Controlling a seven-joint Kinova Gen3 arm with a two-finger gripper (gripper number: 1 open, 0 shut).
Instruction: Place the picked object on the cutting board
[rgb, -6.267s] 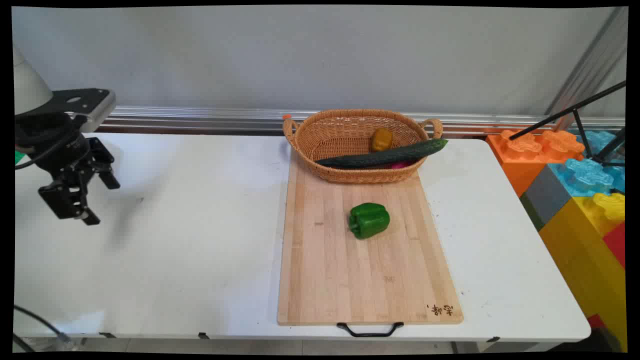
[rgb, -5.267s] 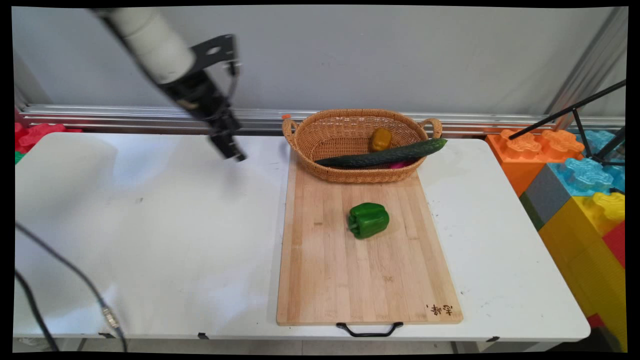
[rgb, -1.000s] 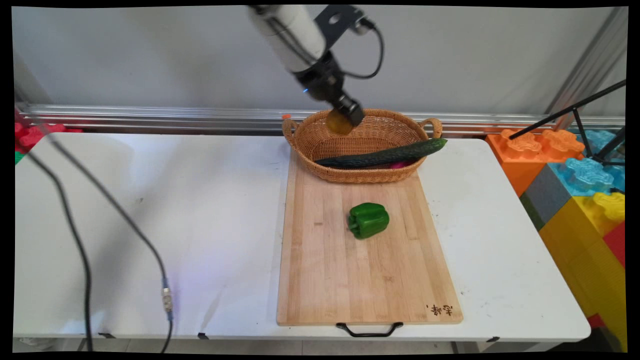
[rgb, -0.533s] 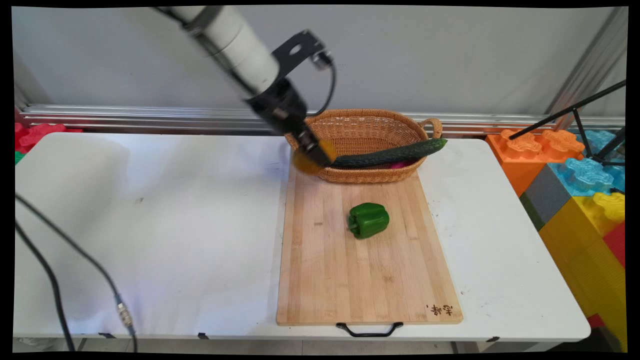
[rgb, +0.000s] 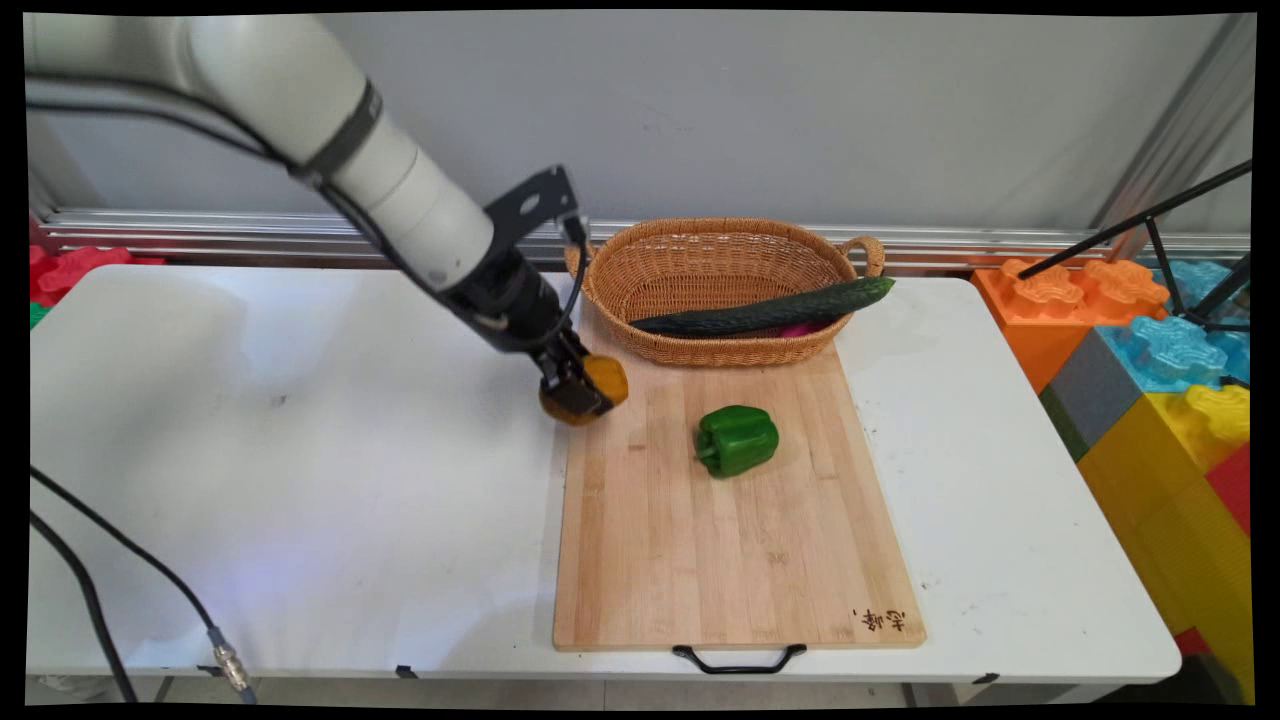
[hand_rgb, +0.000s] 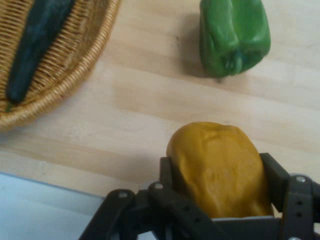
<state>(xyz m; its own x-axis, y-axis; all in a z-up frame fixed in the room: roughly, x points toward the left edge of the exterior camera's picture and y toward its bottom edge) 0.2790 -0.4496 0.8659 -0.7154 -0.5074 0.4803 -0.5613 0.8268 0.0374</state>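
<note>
My gripper (rgb: 583, 392) (hand_rgb: 220, 172) is shut on a yellow-orange pepper (rgb: 603, 381) (hand_rgb: 220, 167). It hangs just above the upper left corner of the wooden cutting board (rgb: 700, 540) (hand_rgb: 150, 115). A green bell pepper (rgb: 738, 440) (hand_rgb: 234, 35) lies on the board to the right of it. Behind them, at the board's far end, stands a wicker basket (rgb: 690, 350) (hand_rgb: 75, 65) with a long cucumber (rgb: 770, 310) (hand_rgb: 35, 42) lying across it. Something pink (rgb: 800, 329) shows under the cucumber.
Large coloured toy blocks (rgb: 1150, 360) stand off the table's right end, with a black tripod leg (rgb: 1130, 225) above them. Black cables (rgb: 120, 590) hang at the near left. The white table (rgb: 300, 480) stretches left of the board.
The yellow-orange pepper has left the basket: my gripper took it there, then carried it left and toward the near side, down to the board's upper left corner.
</note>
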